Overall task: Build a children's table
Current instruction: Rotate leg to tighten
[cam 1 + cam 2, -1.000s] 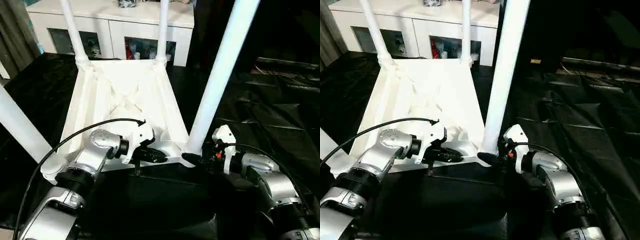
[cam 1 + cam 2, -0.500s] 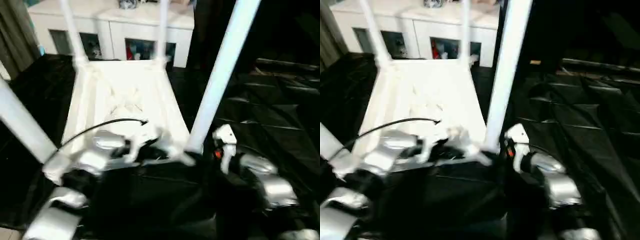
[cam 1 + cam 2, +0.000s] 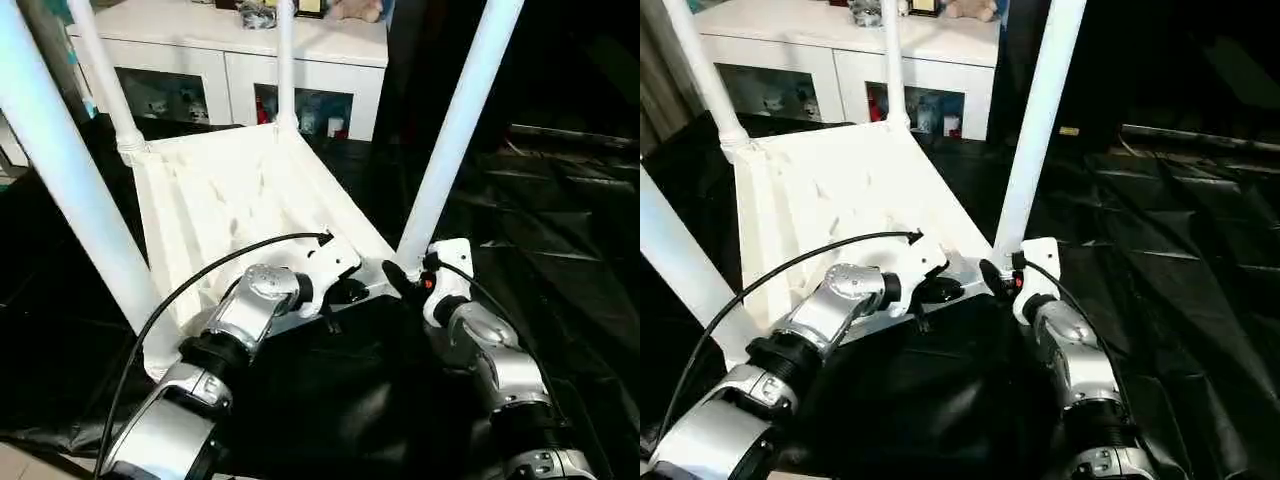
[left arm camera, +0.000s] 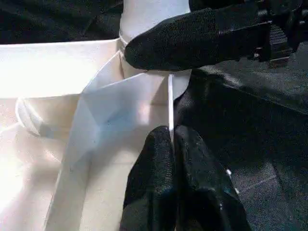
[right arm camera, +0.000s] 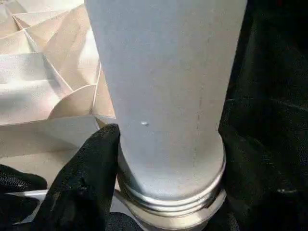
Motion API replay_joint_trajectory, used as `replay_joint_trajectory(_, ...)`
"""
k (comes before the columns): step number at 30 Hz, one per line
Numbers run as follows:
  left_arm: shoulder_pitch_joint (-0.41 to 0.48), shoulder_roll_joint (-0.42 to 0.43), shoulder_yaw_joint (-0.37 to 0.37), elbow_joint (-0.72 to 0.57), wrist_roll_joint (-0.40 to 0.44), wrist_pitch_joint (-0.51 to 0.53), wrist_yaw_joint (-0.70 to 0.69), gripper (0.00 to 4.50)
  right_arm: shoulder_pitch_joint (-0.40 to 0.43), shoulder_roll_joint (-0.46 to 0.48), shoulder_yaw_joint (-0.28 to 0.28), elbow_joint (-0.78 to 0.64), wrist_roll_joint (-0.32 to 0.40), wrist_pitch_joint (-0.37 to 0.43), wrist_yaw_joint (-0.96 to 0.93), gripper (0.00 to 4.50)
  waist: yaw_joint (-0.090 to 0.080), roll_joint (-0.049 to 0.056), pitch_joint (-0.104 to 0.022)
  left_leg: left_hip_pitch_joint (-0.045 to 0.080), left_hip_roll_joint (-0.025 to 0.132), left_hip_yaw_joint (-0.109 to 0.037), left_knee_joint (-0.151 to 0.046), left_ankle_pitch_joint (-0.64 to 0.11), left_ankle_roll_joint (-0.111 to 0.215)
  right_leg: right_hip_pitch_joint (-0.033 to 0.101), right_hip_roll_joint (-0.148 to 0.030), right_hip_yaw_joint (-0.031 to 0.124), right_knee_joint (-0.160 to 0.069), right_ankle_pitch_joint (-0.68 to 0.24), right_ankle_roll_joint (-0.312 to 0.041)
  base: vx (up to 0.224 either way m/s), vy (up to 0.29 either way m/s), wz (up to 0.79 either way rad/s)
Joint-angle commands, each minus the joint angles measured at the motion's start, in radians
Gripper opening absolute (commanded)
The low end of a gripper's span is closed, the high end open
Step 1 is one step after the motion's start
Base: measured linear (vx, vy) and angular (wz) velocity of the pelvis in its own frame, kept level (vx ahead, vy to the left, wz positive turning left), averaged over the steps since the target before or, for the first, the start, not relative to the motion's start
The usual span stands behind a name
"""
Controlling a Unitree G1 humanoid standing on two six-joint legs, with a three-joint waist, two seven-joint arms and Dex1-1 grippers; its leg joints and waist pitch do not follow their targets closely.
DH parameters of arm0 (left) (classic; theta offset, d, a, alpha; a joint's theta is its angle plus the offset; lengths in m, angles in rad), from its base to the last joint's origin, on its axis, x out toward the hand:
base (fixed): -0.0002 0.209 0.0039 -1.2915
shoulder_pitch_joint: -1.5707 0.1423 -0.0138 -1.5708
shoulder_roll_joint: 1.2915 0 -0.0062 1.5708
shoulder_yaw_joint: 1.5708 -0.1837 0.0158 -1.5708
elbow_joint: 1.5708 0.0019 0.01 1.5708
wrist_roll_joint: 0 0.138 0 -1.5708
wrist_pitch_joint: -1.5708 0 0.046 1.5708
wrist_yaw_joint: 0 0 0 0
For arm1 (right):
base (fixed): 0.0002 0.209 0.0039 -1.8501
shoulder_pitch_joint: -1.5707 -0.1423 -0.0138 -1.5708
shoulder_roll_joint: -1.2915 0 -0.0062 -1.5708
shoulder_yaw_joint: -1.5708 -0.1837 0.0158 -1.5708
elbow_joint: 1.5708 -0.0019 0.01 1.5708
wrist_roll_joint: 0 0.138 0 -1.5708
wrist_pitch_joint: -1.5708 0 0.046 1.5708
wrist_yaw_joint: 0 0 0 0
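Four tapered legs are standing up from the inverted children's table [image 3: 230, 190], which is lying on the black-draped surface [image 3: 560, 230] in front of the white cabinet [image 3: 230, 50]. The left gripper [image 4: 171, 139] is clenching the thin near rim wall of the tabletop beside the near-right corner socket. The right gripper [image 3: 400, 278] is grasping that socket's leg [image 5: 163, 82] at its base, fingers [image 5: 86, 178] wrapping it. Judgement: steady the rim while seating the leg squarely. The right wrist view is showing the leg's collar meeting the socket; the head views are not.
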Motion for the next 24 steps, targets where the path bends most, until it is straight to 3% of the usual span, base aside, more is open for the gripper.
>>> replay_joint_trajectory(1, 0.011, -0.013, -0.016, 0.042, 0.001, 0.01, 0.006, 0.0, 0.016, 0.015, 0.063, 0.0, 0.017, -0.004, 0.118, 3.42, -0.003, -0.007, -0.029, 0.008, 0.038, -0.031, -0.079, -0.435, 0.004, 0.004, -0.052, 0.026, -0.101, -0.539, -0.097, 0.0, 0.0, 0.0)
replay_joint_trajectory(3, 0.012, -0.005, -0.015, 0.037, -0.003, 0.007, -0.011, 0.0, 0.017, 0.003, 0.068, -0.002, 0.019, -0.005, 0.143, 3.42, -0.002, -0.006, -0.029, 0.007, 0.038, -0.029, -0.079, -0.431, 0.007, 0.006, -0.051, 0.026, -0.099, -0.521, -0.103, 0.0, 0.0, 0.0)
replay_joint_trajectory(5, 0.018, 0.029, -0.018, 0.015, -0.017, -0.009, -0.083, 0.0, 0.023, -0.042, 0.088, -0.021, 0.028, 0.008, 0.232, 3.77, 0.0, -0.006, -0.03, 0.002, 0.039, -0.029, -0.081, -0.412, 0.014, 0.012, -0.052, 0.027, -0.095, -0.484, -0.116, 0.0, 0.0, 0.0)
replay_joint_trajectory(10, 0.036, 0.111, -0.031, -0.022, -0.034, -0.025, -0.233, 0.0, 0.052, -0.147, 0.128, -0.088, 0.059, 0.045, 0.429, 3.77, 0.008, -0.008, -0.034, -0.002, 0.042, -0.023, -0.077, -0.341, 0.032, 0.021, -0.051, 0.03, -0.082, -0.376, -0.151, 0.0, 0.0, 0.0)
replay_joint_trajectory(13, 0.044, 0.136, -0.03, -0.037, -0.046, -0.041, -0.278, 0.0, 0.058, -0.174, 0.127, -0.096, 0.064, 0.043, 0.464, 3.77, 0.009, -0.005, -0.038, -0.005, 0.043, -0.018, -0.072, -0.287, 0.043, 0.024, -0.049, 0.029, -0.068, -0.265, -0.191, 0.0, 0.0, 0.0)
replay_joint_trajectory(16, 0.073, 0.193, -0.035, -0.099, -0.093, -0.017, -0.417, 0.0, 0.059, -0.208, 0.113, -0.099, 0.078, 0.041, 0.525, 3.77, 0.005, -0.005, -0.041, -0.009, 0.044, -0.018, -0.071, -0.248, 0.048, 0.031, -0.048, 0.027, -0.055, -0.191, -0.224, 0.0, 0.0, 0.0)
replay_joint_trajectory(20, 0.086, 0.224, -0.034, -0.124, -0.11, 0.0, -0.462, 0.0, 0.07, -0.236, 0.133, -0.113, 0.079, 0.032, 0.583, 3.77, 0.011, -0.001, -0.046, 0.004, 0.045, -0.01, -0.061, -0.195, 0.065, 0.027, -0.044, 0.028, -0.043, -0.062, -0.276, 0.0, 0.0, 0.0)
replay_joint_trajectory(22, 0.089, 0.229, -0.031, -0.127, -0.113, 0.0, -0.467, 0.0, 0.074, -0.242, 0.14, -0.116, 0.08, 0.03, 0.594, 3.77, 0.013, -0.004, -0.044, -0.001, 0.044, -0.008, -0.059, -0.166, 0.079, 0.032, -0.042, 0.027, -0.037, -0.015, -0.288, 0.0, 0.0, 0.0)
replay_joint_trajectory(24, 0.093, 0.235, -0.03, -0.134, -0.117, 0.002, -0.474, 0.0, 0.077, -0.243, 0.145, -0.12, 0.083, 0.03, 0.607, 3.77, 0.017, -0.006, -0.043, -0.002, 0.045, -0.009, -0.059, -0.168, 0.081, 0.034, -0.046, 0.026, -0.037, -0.034, -0.285, 0.0, 0.0, 0.0)
